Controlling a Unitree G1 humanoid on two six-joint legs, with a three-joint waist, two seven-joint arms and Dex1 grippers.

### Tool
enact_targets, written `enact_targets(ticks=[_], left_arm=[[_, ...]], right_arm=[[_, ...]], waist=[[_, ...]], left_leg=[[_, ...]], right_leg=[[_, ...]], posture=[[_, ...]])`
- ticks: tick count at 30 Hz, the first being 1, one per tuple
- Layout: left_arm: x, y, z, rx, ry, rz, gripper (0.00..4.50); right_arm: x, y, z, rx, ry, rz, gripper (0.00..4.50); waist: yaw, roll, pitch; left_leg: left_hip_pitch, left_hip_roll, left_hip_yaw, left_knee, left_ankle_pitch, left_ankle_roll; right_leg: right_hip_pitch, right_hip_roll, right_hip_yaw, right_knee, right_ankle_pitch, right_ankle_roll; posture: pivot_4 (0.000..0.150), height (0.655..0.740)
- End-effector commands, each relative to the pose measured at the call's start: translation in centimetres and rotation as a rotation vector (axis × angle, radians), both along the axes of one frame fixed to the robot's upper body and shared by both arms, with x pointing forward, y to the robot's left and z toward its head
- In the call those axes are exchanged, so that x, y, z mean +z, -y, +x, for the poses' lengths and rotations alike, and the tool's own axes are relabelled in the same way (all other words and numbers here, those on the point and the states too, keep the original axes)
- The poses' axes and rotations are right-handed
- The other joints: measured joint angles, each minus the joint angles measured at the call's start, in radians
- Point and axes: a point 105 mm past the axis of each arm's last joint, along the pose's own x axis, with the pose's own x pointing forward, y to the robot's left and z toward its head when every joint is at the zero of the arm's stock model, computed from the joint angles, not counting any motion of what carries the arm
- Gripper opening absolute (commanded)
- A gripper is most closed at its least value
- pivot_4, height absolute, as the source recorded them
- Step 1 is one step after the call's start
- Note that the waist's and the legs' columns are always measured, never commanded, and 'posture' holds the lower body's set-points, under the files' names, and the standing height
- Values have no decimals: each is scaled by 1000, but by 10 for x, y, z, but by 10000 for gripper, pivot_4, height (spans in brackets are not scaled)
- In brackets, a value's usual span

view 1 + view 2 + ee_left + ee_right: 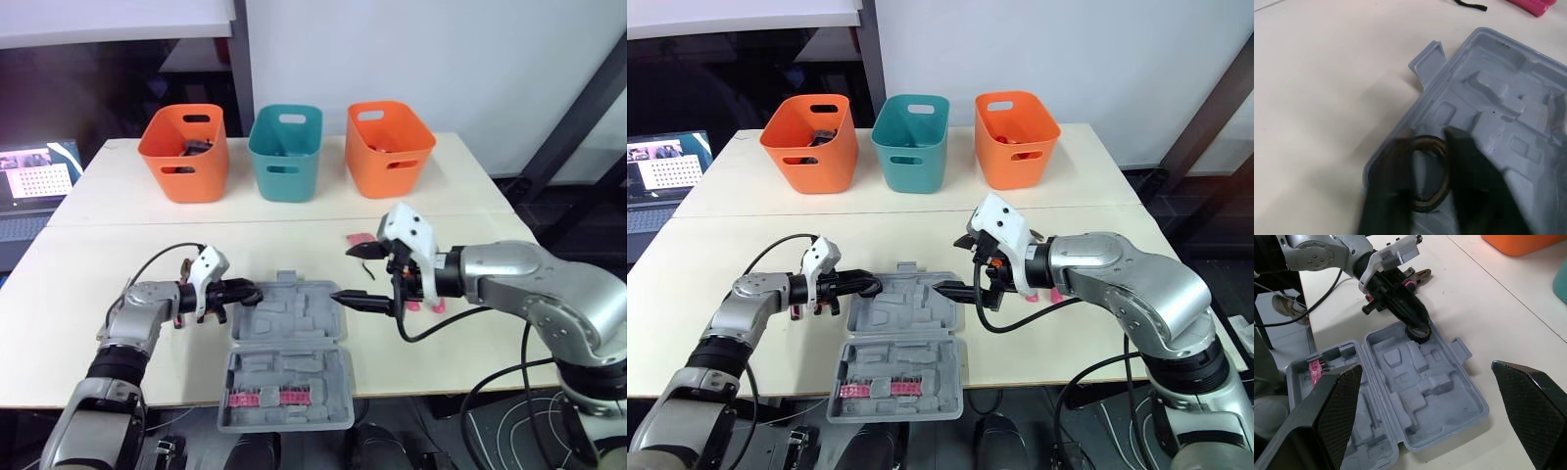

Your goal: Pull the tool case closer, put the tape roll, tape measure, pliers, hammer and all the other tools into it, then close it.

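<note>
The grey tool case (pixel 294 318) lies open near the table's front edge, its moulded recesses bare except for pink bits (pixel 265 398) in the near half. My left gripper (pixel 245 292) is just opening, letting go of a black tape roll (pixel 1428 172) at the case's far left corner, just inside the rim. The roll also shows in the right wrist view (pixel 1418 331). My right gripper (pixel 345 273) hangs wide open over the case's far right edge, holding nothing. Pliers (pixel 1418 275) lie on the table behind my left wrist.
Two orange baskets (pixel 186 152) (pixel 389 147) and a teal basket (pixel 285 150) stand in a row at the back. Pink-handled tools (pixel 426 305) lie under my right forearm, and another pink item (pixel 361 238) lies behind it. A laptop (pixel 34 186) sits off the table's left.
</note>
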Motion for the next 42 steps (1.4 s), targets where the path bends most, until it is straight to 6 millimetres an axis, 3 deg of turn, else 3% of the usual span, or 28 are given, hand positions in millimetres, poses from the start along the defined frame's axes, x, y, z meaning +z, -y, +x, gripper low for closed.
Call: enact_targets(ticks=[1, 11, 21, 31, 34, 37, 42], left_arm=[[10, -4, 4, 25, 14, -23, 15624], [-2, -1, -1, 8, 23, 23, 15624], [-42, -1, -9, -8, -20, 169, 15624], [-25, -8, -5, -14, 49, 185, 15624], [0, -12, 3, 39, 92, 90, 15624], [27, -24, 8, 99, 156, 35, 15624], [46, -54, -1, 167, 214, 59, 38187]], right_arm=[[9, -3, -4, 23, 45, 5, 45000], [9, -3, -4, 23, 41, 5, 45000], [10, -5, -3, 25, 45, 7, 45000], [9, -6, -3, 30, 40, 9, 45000], [8, -2, -5, 51, 69, -1, 45000], [0, 16, -1, -1, 55, 4, 45000], [-16, 47, 10, -151, 54, 57, 45000]], waist=[[0, 0, 0], [0, 0, 0], [1, 1, -1], [-1, 1, -1], [-2, 1, -1], [1, -1, 0], [1, 0, 0]], left_leg=[[0, 0, 0, 0, 0, 0], [0, 0, 0, 0, 0, 0], [1, 0, 0, 0, 0, 0], [2, 1, 0, 0, 0, 0], [2, 1, 0, -1, 0, 0], [0, 1, 0, -1, 0, 0], [0, 1, 1, -2, 0, 0]], right_leg=[[0, 0, 0, 0, 0, 0], [0, 0, 0, 0, 0, 0], [1, 0, 0, 0, 0, 0], [2, 0, 0, -2, 0, 0], [2, 0, 0, -2, 0, 0], [1, 0, 0, -2, 0, 0], [1, 0, 0, -6, 2, 0]], posture=[[1500, 7400], [1500, 7400], [1500, 7400], [1500, 7400], [1500, 7400], [1500, 7400], [1500, 7400]])
